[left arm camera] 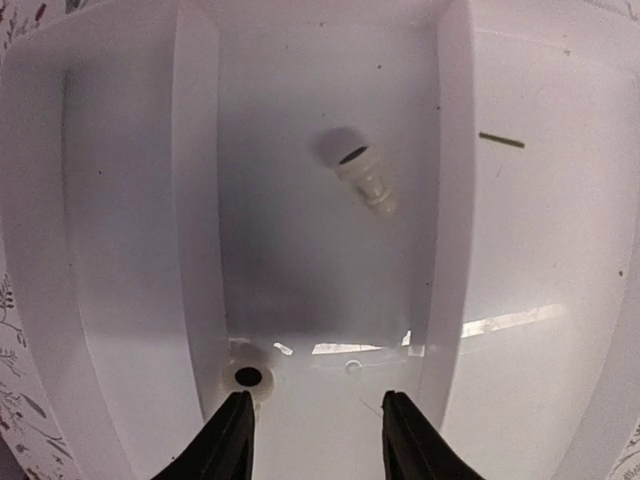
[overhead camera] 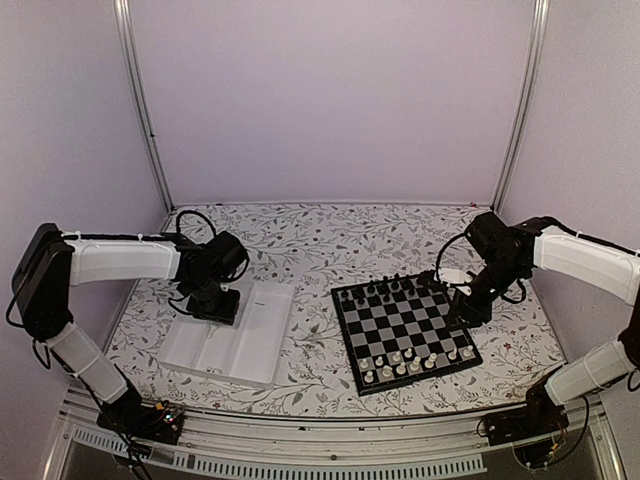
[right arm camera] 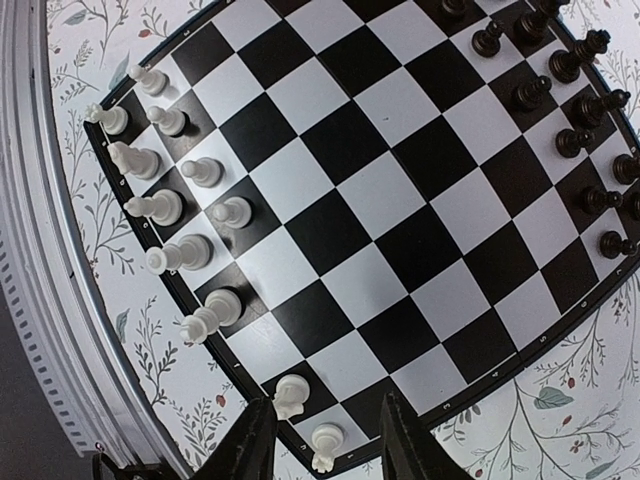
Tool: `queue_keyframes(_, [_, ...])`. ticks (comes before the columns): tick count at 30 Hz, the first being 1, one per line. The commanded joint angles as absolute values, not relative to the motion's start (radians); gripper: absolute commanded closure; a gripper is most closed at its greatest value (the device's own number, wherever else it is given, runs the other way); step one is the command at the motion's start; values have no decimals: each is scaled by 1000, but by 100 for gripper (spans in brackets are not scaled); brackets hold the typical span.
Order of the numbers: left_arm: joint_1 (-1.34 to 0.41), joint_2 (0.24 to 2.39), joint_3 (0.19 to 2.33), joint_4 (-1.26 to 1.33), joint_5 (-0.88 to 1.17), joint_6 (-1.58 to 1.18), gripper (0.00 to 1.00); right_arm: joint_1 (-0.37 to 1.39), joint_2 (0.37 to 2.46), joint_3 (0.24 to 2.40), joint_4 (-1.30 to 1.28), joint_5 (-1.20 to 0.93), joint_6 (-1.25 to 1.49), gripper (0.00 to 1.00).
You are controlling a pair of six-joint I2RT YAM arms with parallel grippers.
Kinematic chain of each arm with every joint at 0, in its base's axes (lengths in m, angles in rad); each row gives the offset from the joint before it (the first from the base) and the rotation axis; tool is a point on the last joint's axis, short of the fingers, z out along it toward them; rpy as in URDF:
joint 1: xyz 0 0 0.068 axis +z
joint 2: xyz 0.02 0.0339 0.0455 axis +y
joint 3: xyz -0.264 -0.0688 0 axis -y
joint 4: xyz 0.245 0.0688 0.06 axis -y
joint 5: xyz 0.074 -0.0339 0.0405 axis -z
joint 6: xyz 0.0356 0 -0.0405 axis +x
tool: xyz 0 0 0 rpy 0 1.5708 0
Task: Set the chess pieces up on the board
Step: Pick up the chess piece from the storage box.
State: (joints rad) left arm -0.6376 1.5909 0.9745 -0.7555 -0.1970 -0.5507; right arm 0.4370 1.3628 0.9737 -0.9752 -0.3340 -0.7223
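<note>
The board (overhead camera: 405, 328) lies right of centre, with black pieces (overhead camera: 390, 290) along its far edge and cream-white pieces (overhead camera: 415, 362) along its near edge. In the right wrist view the cream-white pieces (right arm camera: 165, 205) stand in two rows on the board (right arm camera: 380, 190), and the black pieces (right arm camera: 560, 100) are at the upper right. My right gripper (right arm camera: 325, 396) is open over the board's corner. A white rook (right arm camera: 325, 442) sits between its fingers untouched, and a white knight (right arm camera: 291, 394) stands by the left finger. My left gripper (left arm camera: 318, 392) is open and empty over the tray. One cream piece (left arm camera: 366, 181) lies on its side ahead, and another (left arm camera: 247, 376) lies beside the left fingertip.
The white compartment tray (overhead camera: 255, 345) lies left of the board, and its dividing walls (left arm camera: 195, 200) flank my left gripper. A flowered cloth (overhead camera: 320, 240) covers the table. Metal frame posts and purple walls close in the back and sides.
</note>
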Motion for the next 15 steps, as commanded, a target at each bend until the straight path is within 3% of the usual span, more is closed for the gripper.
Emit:
queue_keyframes(1, [-655,1619,949,-764,-216,-574,52,431,1378,987,-959,-373,-718,62])
queue_keyframes(15, [-654,1713,933,-744,-239,-625,54,431,1385,981,-961,-406,-697,62])
